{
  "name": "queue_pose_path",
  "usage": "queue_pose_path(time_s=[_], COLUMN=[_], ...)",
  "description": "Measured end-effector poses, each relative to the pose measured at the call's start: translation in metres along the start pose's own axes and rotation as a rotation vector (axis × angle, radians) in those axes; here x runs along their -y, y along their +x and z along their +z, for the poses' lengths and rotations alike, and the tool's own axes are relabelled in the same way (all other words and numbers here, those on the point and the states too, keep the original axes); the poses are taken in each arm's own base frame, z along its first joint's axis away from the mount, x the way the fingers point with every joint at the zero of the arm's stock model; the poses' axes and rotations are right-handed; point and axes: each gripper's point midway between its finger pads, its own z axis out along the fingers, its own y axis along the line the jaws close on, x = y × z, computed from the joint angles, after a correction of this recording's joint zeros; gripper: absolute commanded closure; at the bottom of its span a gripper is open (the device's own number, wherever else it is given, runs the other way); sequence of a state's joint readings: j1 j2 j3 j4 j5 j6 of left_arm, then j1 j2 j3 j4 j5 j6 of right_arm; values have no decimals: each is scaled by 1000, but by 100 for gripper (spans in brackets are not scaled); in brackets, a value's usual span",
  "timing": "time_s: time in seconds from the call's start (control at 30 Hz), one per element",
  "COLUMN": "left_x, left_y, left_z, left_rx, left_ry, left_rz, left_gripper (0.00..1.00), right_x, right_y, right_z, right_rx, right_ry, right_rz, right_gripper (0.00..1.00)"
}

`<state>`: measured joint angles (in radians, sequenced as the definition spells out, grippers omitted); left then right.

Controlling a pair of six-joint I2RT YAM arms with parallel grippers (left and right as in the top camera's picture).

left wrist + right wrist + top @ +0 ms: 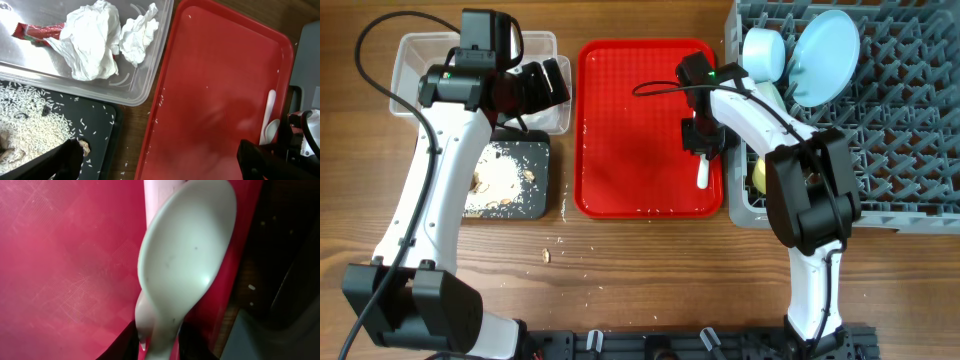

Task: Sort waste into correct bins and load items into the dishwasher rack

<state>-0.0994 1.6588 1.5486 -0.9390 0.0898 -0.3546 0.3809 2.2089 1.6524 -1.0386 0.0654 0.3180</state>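
My right gripper [703,140] [160,347] is part open around the handle of a white plastic spoon [701,178] [185,255], at the right side of the red serving tray [630,150]. A second white utensil [269,112] lies on the tray beside it. My left gripper [548,82] [160,160] is open and empty. The clear tub [420,50] holds white napkins [95,42] and a red wrapper [37,32]. The black tray [535,205] holds rice and beige scraps [25,120]. The grey rack [890,150] holds a blue plate [825,55], a blue bowl [762,50] and a yellow cup [758,175].
A few crumbs [548,255] lie on the wooden table in front of the black tray. Loose rice grains are scattered between the black tray and the red tray. The rack's left wall stands right next to the red tray's right edge.
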Motion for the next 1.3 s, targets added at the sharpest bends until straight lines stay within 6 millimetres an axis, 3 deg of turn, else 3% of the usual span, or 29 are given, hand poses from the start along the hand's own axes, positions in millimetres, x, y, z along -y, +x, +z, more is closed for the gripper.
queue_pose_path(time_s=[0.27,0.53,0.67,0.87,0.97,1.0,1.07,1.13,1.23,1.3], left_x=[0,0,0,0,0,0,0,0,0,0], left_y=[0,0,0,0,0,0,0,0,0,0], left_z=[0,0,0,0,0,0,0,0,0,0], left_rx=[0,0,0,0,0,0,0,0,0,0], left_ry=[0,1,0,0,1,0,0,0,0,1], left_rz=[0,0,0,0,0,0,0,0,0,0], left_gripper=[0,0,0,0,0,0,0,0,0,0], right_x=[-12,-21,-22,-22,-21,-20,-19,-20,-19,-17], right_y=[-7,-27,-32,-33,-36,-38,-42,-44,-38,-31], right_z=[-16,-64,-69,-81,-112,-137,-163,-175,-164,-146], right_rx=[13,147,173,201,280,347,423,454,398,321], right_ry=[-68,-135,-141,-149,-168,-185,-206,-220,-221,-212], right_rz=[-55,-97,-107,-112,-115,-116,-108,-96,-32,38], right_gripper=[76,77,83,82,67,65,61,56,53,52])
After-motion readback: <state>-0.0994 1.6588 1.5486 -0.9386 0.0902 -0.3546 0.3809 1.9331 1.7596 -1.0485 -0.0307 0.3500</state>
